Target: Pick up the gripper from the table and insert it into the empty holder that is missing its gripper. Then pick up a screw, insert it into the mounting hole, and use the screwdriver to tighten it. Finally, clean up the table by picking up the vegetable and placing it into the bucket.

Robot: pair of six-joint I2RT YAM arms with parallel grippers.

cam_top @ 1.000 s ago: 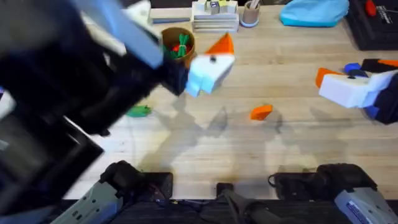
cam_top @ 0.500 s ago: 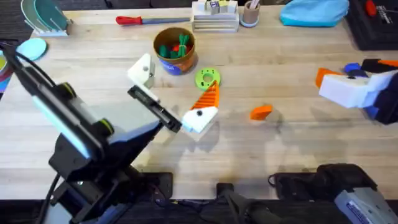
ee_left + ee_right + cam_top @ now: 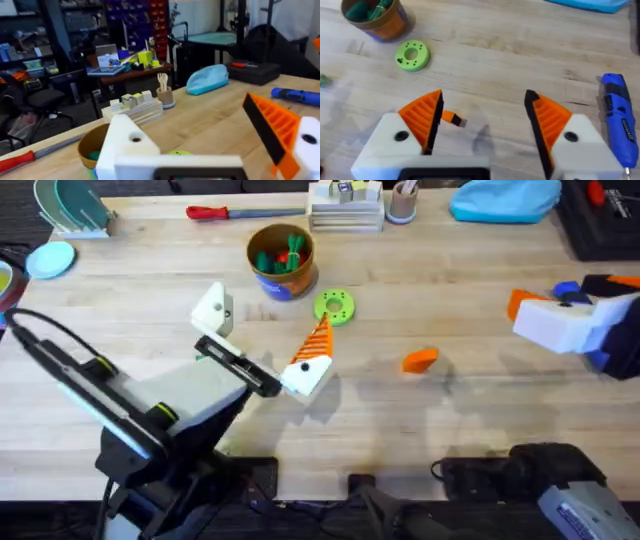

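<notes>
The small orange gripper [image 3: 421, 360] lies loose on the table, right of centre, and shows as an orange gripper [image 3: 452, 119] beyond my right fingers. My left gripper [image 3: 268, 315] is open low over the table. One finger is a bare white holder [image 3: 213, 308], the other carries an orange ribbed pad [image 3: 314, 345]. My right gripper [image 3: 570, 298] hovers open at the right edge with both pads on. The blue screwdriver [image 3: 617, 115] lies beside it. The bucket [image 3: 281, 272] holds green and red toys. The vegetable is mostly hidden under my left gripper.
A green round disc [image 3: 334, 306] with holes sits just right of the bucket. A red-handled tool [image 3: 225, 212], a stack of flat boxes [image 3: 345, 208], a pale cup [image 3: 402, 202] and a blue cloth [image 3: 505, 200] line the far edge.
My left arm dropped from close under the camera and swung back toward the near left; its open gripper now sits low over where the green vegetable lay. The right arm stayed still.
</notes>
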